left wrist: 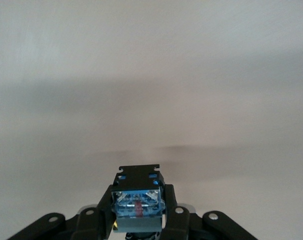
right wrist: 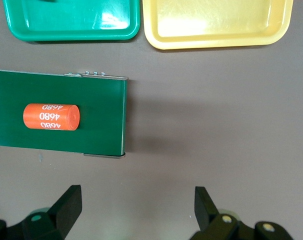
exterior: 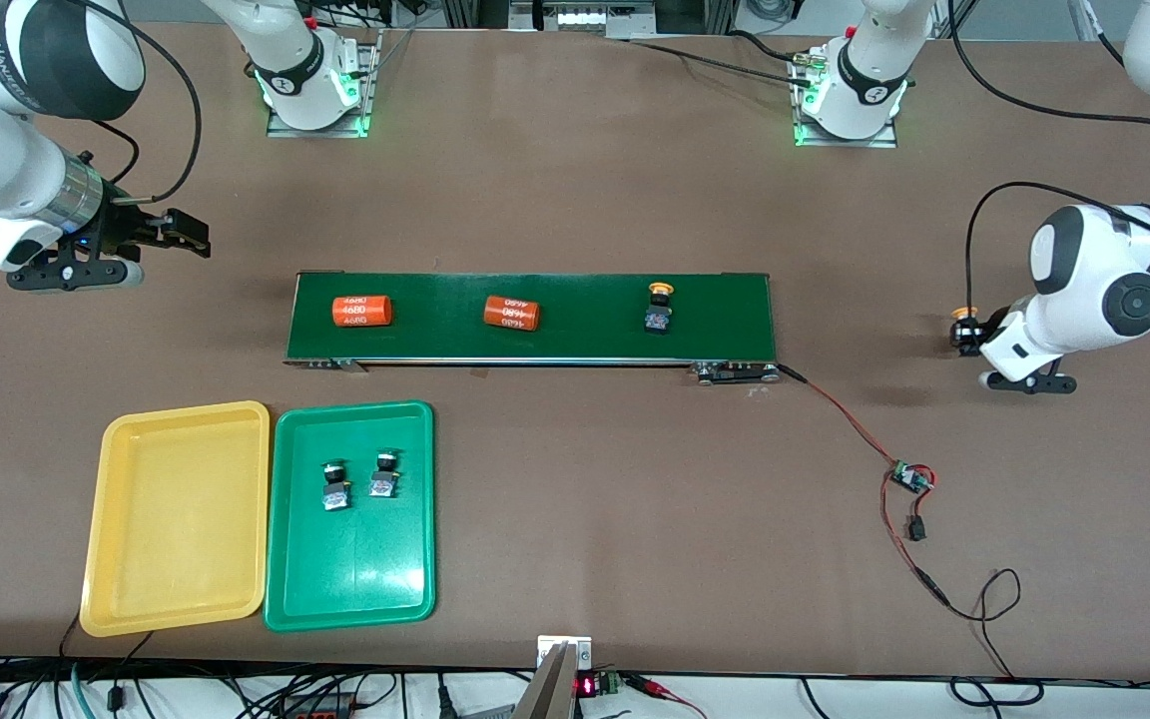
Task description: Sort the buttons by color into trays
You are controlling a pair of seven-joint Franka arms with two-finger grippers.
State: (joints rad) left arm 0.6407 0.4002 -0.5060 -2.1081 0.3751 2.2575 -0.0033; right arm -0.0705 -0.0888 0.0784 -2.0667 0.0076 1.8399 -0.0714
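**Inspector:** Holding anything, the left gripper (left wrist: pixel 137 220)?

**Assessor:** Yes. Its jaws are clamped on a yellow-capped button (exterior: pixel 963 325) above bare table off the conveyor belt's (exterior: pixel 535 345) left-arm end.

**Inspector:** The right gripper (right wrist: pixel 136 210)?

**Assessor:** Jaws spread, holding nothing, above bare table off the belt's right-arm end.

**Inspector:** Other parts?

**Assessor:** Second yellow-capped button (exterior: pixel 659 308) and two orange cylinders (exterior: pixel 362 312) lie on the belt. Two green-capped buttons (exterior: pixel 334 486) sit in the green tray (exterior: pixel 350 609). The yellow tray (exterior: pixel 176 519) sits beside it.
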